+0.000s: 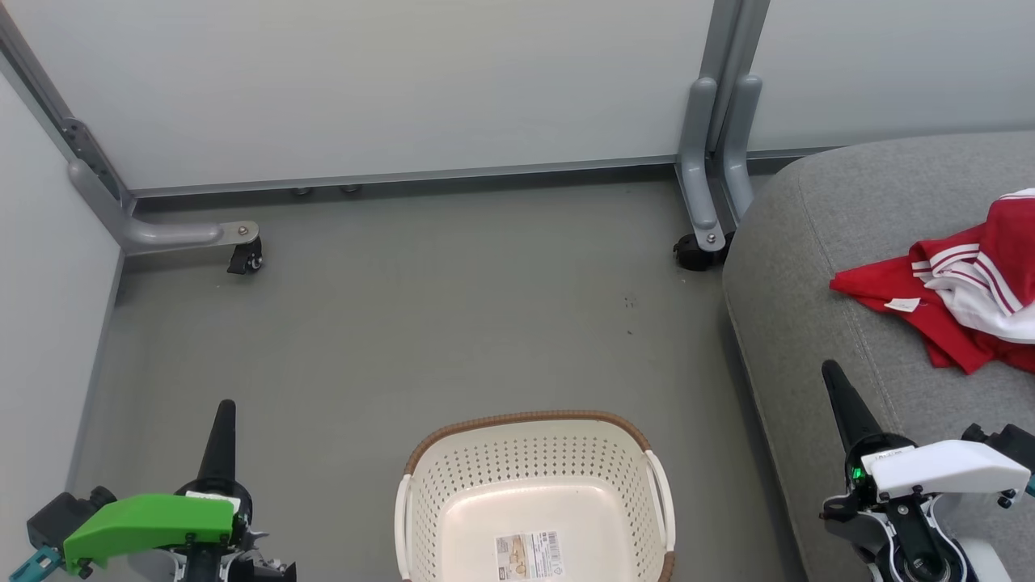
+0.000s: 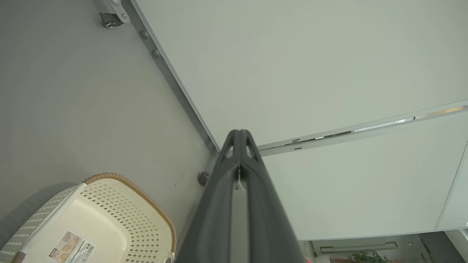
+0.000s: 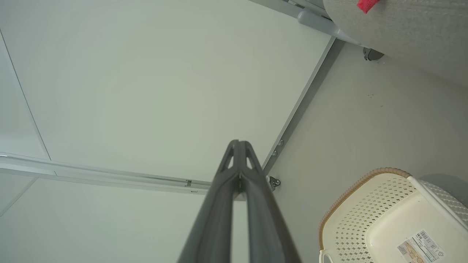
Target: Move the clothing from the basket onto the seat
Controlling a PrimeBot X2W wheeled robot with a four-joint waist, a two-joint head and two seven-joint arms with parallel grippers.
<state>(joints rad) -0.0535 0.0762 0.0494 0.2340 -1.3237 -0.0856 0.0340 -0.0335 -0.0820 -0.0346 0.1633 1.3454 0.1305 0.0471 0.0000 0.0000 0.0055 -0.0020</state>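
1. The basket [image 1: 530, 457] stood on the grey floor [image 1: 404, 323] between the two arms. No garment lay in it; the bare bottom carried just a paper label [image 1: 528, 555].
2. The clothing [image 1: 954, 283] lay in a red and white heap on the seat [image 1: 808, 267], well apart from the basket and running past the head view's right edge. How many garments made up the heap could not be told.
3. The left gripper [image 1: 225, 420] hung over the floor to the left of the basket, its fingers pressed together with nothing between them.
4. The right gripper [image 1: 837, 388] hung over the near edge of the seat, short of the heap, likewise closed and empty-handed.
5. Judged step: the transfer looked complete, with the arms in a resting pose.
6. Judged next move: no further pick was called for. At most, the part of the heap beyond the view's edge needed a look, to confirm that nothing hung off the seat.
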